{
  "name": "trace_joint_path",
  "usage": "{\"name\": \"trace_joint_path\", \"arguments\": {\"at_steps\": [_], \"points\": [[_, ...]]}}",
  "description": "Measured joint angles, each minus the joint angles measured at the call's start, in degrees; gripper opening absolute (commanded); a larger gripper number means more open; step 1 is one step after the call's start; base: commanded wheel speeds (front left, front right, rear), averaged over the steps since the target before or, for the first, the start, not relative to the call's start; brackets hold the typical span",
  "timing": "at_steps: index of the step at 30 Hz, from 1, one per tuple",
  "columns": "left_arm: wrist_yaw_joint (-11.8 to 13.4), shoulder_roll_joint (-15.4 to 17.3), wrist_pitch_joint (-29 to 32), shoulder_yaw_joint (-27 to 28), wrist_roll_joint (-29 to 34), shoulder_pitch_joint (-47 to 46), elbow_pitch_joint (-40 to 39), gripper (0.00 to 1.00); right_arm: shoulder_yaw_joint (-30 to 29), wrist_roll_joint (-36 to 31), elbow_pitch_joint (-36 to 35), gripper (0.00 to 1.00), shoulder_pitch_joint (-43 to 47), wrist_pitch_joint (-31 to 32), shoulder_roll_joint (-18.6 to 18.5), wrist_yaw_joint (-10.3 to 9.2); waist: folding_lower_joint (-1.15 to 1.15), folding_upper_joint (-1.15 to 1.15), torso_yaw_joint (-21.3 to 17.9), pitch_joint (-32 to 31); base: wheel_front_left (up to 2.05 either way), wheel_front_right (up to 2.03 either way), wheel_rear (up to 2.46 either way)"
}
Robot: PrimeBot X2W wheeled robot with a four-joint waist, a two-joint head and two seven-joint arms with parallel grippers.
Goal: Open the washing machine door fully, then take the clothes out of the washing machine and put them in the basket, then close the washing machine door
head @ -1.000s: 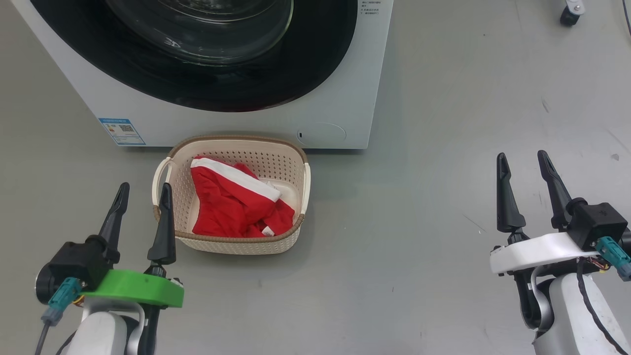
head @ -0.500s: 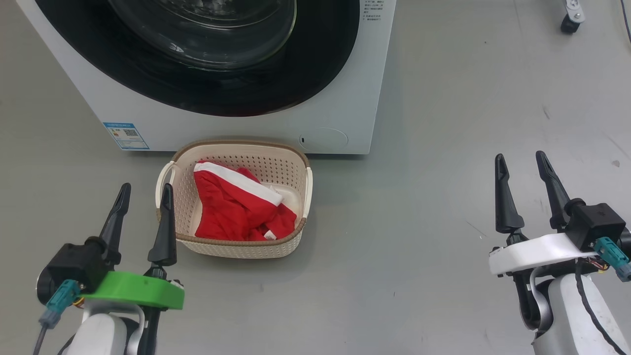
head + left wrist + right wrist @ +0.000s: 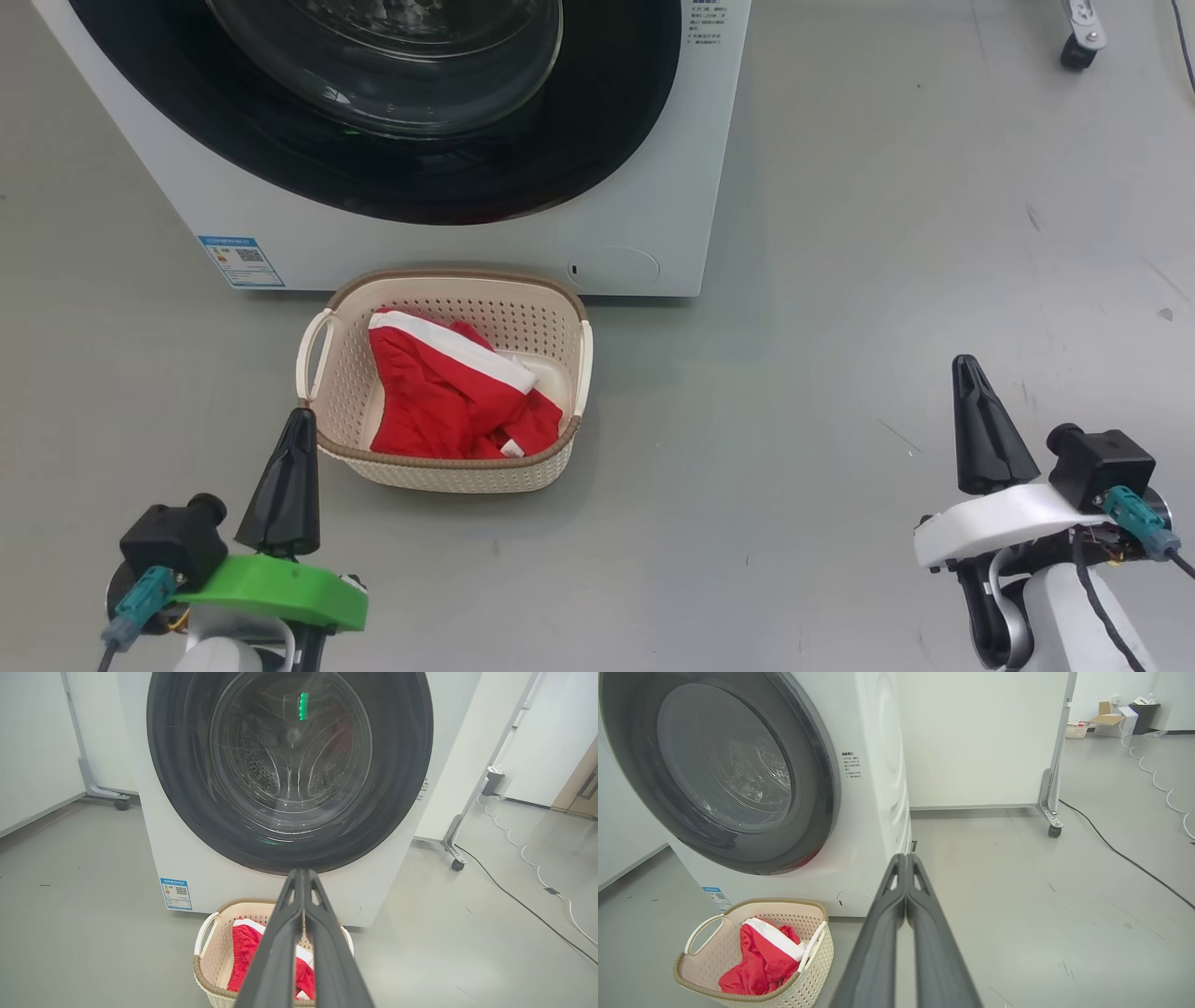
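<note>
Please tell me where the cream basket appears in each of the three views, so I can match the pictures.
Head view: basket centre-left, just in front of the washing machine.
Left wrist view: basket bottom centre, partly behind the left gripper.
Right wrist view: basket in the lower left corner.
Shared landmark: the blue sticker low on the machine's front.

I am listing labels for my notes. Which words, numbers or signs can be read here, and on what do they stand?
Blue sticker, low on the washing machine front: QR code and print, too small to read.
Small dark print, beside the washing machine door: too blurred to read.
No text can be quoted.
</note>
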Motion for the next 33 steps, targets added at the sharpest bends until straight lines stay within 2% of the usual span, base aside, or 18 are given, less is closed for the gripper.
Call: {"name": "trace_joint_path", "arguments": {"at_steps": [33], "points": [[0.01,-0.08,5.89,2.79,-23.17,0.51,-0.05,0.0,-4.03,26.02,1.58,0.0,-0.12,7.88,0.0,1.51,0.0,0.0,-0.61,-2.66,0.0,0.0,0.0]]}}
